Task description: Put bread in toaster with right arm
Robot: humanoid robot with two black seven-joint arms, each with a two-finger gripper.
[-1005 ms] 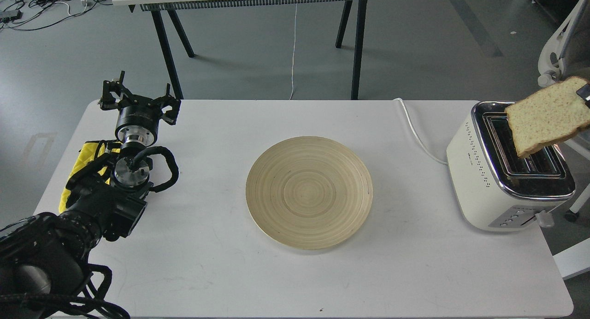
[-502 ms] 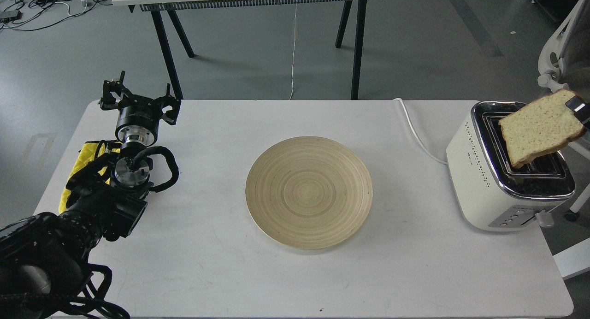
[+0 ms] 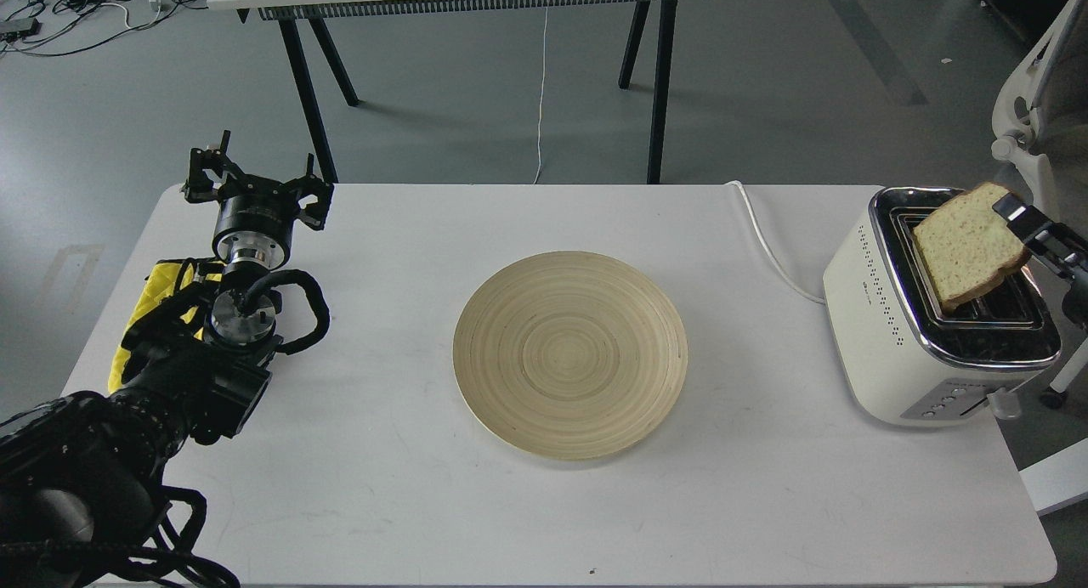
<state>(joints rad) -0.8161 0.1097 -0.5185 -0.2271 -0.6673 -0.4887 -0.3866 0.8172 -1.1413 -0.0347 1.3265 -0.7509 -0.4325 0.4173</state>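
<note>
Over toaster (image 3: 926, 316), claw (image 3: 1016, 218) grips bread (image 3: 965, 244).

Toaster (image 3: 884, 342) is showing matt cream body, glossy chrome top. Bread (image 3: 965, 246) is looking porous, rough. Plate (image 3: 569, 354) is showing ringed wood grain, satin. Surface (image 3: 408, 503) is looking matt white, scuffed. Cloth (image 3: 161, 286) is looking soft yellow.

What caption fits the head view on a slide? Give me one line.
Right hand lowers a pale square bread slice into the cream-white chrome-topped toaster; round wooden plate sits bare.
</note>
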